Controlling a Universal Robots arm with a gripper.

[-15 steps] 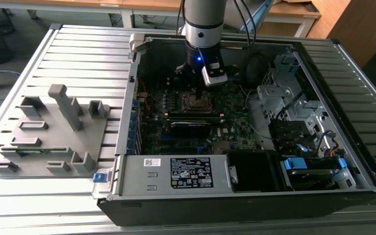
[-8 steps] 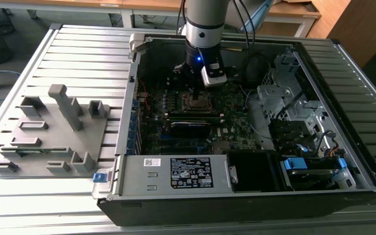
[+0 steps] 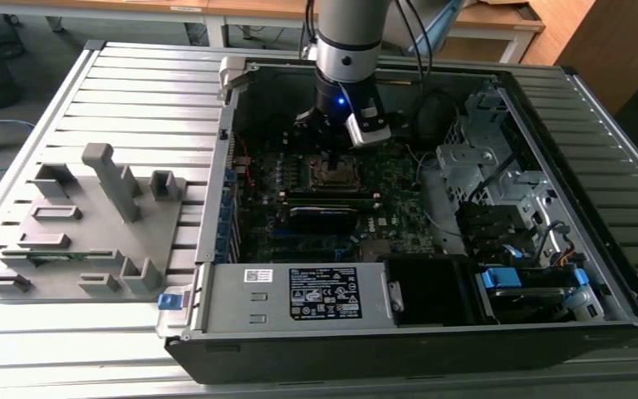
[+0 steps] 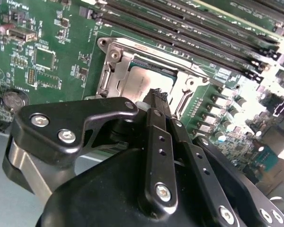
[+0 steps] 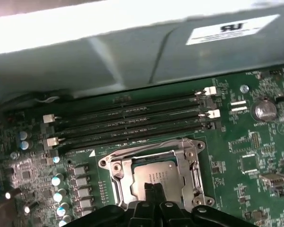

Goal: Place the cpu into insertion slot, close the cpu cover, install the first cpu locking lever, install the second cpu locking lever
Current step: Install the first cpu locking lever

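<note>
The cpu (image 5: pixel 156 177) is seen seated in the insertion slot (image 5: pixel 117 176), framed by the cpu cover (image 5: pixel 154 152). The gripper (image 4: pixel 157 97) is poised just above the cpu, its fingers drawn narrow, nothing held.

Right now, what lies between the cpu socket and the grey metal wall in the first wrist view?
Long narrow black memory slots run side by side across the green board there, between the insertion slot, cpu seated inside, and the grey wall.
</note>
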